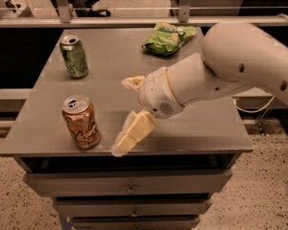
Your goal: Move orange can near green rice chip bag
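Observation:
The orange can [81, 122] stands upright near the front left corner of the grey table [201, 128]. The green rice chip bag [167, 38] lies at the back of the table, right of centre. My gripper [126, 115] is just right of the orange can, low over the table's front edge, with nothing between its fingers. Its fingers are spread open: one cream fingertip [121, 146] points down toward the front edge, the other [132, 83] sits further back. The white arm reaches in from the right.
A green can [74, 56] stands upright at the back left of the table. Drawers [129, 188] sit under the tabletop. A rail and posts run behind the table. The floor is speckled.

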Robot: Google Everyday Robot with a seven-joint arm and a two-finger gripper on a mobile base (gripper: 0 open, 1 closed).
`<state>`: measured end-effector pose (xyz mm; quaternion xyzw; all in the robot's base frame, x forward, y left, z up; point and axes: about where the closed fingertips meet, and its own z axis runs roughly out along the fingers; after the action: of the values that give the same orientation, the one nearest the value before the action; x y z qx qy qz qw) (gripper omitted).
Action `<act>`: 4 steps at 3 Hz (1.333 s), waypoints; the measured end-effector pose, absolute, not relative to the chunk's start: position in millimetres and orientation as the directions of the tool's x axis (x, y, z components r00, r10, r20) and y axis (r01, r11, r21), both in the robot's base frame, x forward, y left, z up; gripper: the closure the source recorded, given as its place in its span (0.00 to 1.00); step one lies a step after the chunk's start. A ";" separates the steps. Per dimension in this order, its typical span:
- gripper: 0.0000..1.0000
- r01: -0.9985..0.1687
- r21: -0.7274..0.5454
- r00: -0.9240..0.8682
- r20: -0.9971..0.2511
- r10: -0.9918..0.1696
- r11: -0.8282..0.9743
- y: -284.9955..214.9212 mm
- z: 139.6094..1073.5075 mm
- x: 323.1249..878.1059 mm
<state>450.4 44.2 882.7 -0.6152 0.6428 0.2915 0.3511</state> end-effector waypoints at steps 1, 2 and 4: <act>0.00 -0.998 -0.046 0.014 -0.850 -0.527 0.049 71.3 880.4 451.3; 0.00 -0.999 -0.034 0.018 -0.885 -0.465 0.027 97.2 877.9 449.0; 0.16 -1.000 -0.027 0.023 -0.928 -0.371 0.005 141.1 871.4 446.7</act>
<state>446.7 141.1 871.4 -0.5893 0.5814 0.3878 0.4054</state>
